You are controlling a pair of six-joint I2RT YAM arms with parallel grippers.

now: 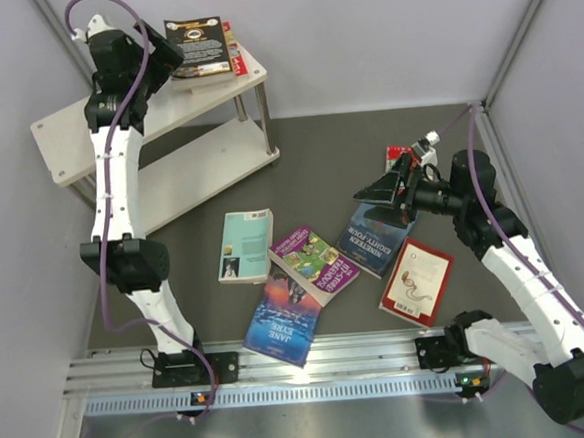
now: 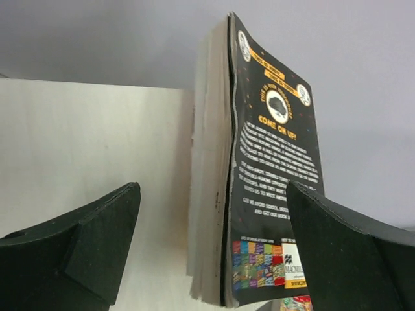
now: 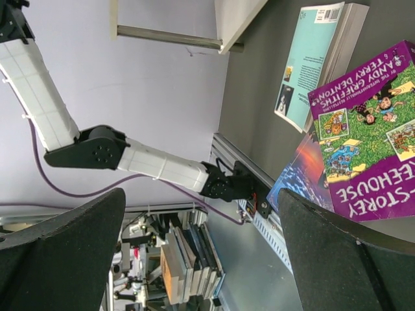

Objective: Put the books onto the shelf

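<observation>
We see just a red book (image 1: 238,60) edge under the bowed black book (image 1: 198,43) on the shelf (image 1: 66,135). The left gripper (image 2: 213,188) and right gripper (image 3: 201,194) gape wide.

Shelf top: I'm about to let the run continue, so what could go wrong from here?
The open left claw straddles the black book, so pulling back crookedly could drag it off the shelf's end. On the table, the purple book overlaps the sunset book; lifting either may shift the other.
</observation>
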